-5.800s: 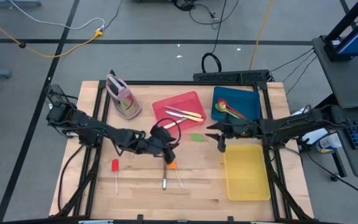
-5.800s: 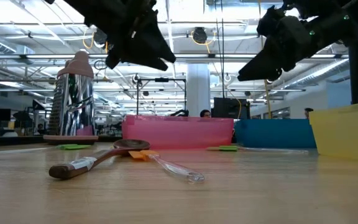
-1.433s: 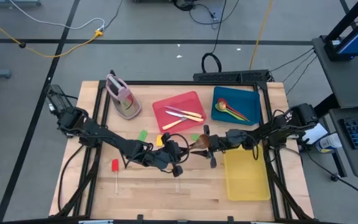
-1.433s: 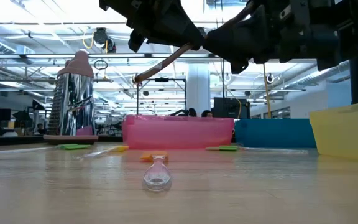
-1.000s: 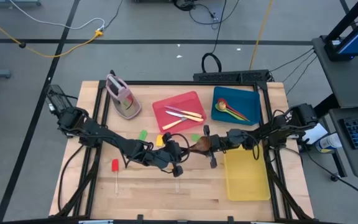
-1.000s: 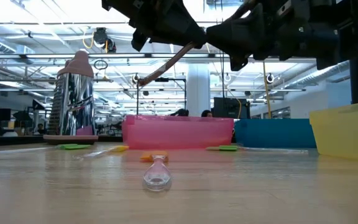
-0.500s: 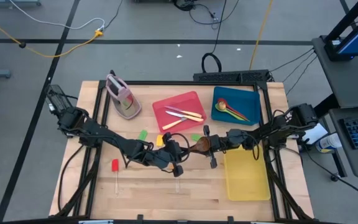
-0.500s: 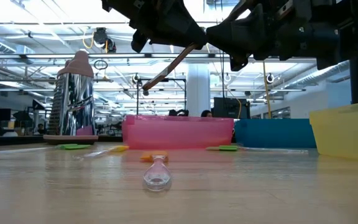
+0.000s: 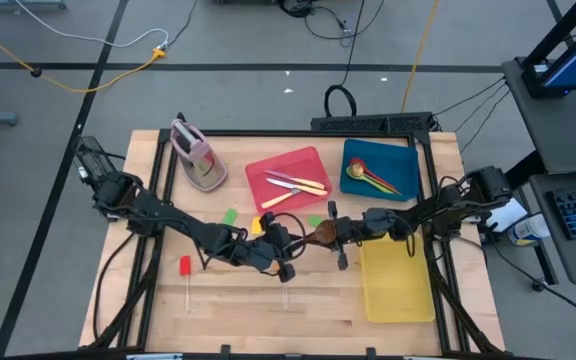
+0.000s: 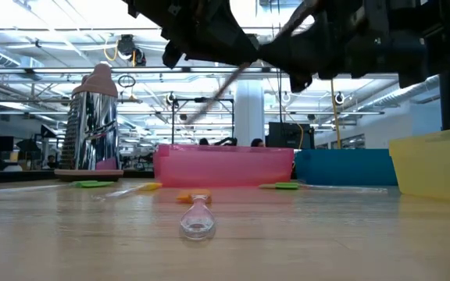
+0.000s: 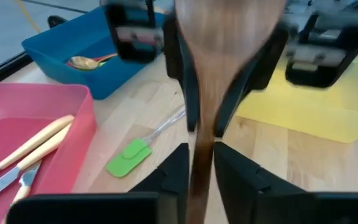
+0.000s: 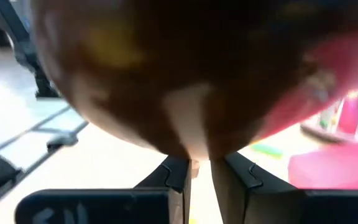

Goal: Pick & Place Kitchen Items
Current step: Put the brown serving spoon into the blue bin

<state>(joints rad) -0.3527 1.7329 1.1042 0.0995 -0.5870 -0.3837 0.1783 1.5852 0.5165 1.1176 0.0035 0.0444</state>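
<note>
I hold the brown wooden spoon [image 9: 320,235] mid-air between both pincers: right pincer [image 9: 334,233] clamps its bowl, left pincer [image 9: 286,243] sits narrowly parted around the handle, which runs straight toward it.

Brown spoon [image 11: 219,68] spans left end effector [image 11: 199,163] and right end effector [image 11: 204,121].

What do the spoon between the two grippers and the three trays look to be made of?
The spoon looks like wood with a smooth finish: brown, with lengthwise grain on its bowl. The red tray, blue tray and yellow tray look like moulded plastic: each one flat colour with rounded corners and a dull sheen. Painted metal can't be ruled out.
</note>
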